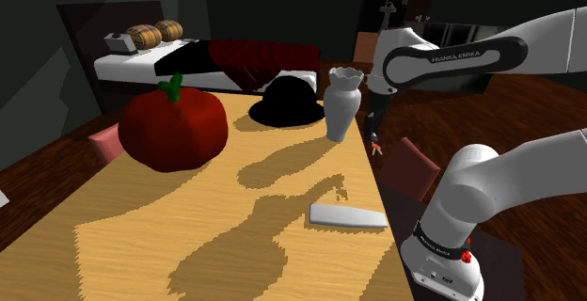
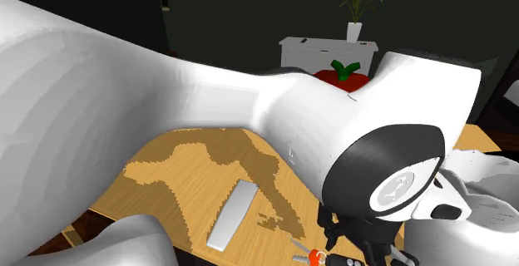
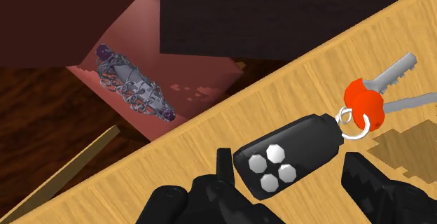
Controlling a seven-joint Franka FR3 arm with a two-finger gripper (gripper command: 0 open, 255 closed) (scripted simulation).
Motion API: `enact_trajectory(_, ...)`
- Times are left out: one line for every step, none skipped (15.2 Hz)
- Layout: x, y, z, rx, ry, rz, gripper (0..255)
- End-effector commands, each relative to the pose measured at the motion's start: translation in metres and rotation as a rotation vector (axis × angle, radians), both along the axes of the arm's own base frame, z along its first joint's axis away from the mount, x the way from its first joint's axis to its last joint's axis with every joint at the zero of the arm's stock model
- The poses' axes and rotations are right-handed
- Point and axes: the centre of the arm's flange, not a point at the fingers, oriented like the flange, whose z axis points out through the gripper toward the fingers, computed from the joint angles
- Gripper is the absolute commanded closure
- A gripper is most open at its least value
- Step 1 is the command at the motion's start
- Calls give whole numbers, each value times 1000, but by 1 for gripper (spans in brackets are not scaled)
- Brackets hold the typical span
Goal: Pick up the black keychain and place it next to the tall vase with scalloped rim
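Observation:
The keychain is a black fob (image 3: pixel 287 156) with white buttons, ringed to two red-headed keys with silver blades. It is in the air by the wooden table's edge (image 3: pixel 210 128). My gripper (image 3: pixel 288 159) is closed on it, one finger (image 3: pixel 224 166) at each end of the fob, which is held up off the table. In the shoulder view the gripper (image 1: pixel 373 123) hangs at the table's right edge holding the keychain (image 1: pixel 377 147), a short way right of the tall white scalloped vase (image 1: pixel 343 102). The second exterior view has the keychain (image 2: pixel 320 258) below my arm.
A big red tomato-shaped thing (image 1: pixel 174 128) and a black hat (image 1: pixel 287 102) stand behind and left of the vase. A flat white slab (image 1: pixel 348 216) lies nearer the stand. Pink chairs (image 1: pixel 411 166) flank the table; one seat holds a silver wire trinket (image 3: pixel 133 86).

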Motion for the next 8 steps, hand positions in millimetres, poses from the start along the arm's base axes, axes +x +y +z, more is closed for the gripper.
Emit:
enact_trajectory(-1, 0, -11, 0, -1, 0, 255)
enact_trajectory(-1, 0, -16, 0, -1, 0, 255)
enact_trajectory(-1, 0, -21, 0, -1, 0, 255)
enact_trajectory(-1, 0, -26, 0, -1, 0, 255)
enact_trajectory(-1, 0, -32, 0, -1, 0, 255)
enact_trajectory(-1, 0, -37, 0, -1, 0, 255)
enact_trajectory(-1, 0, -42, 0, -1, 0, 255)
enact_trajectory(-1, 0, -48, 0, -1, 0, 255)
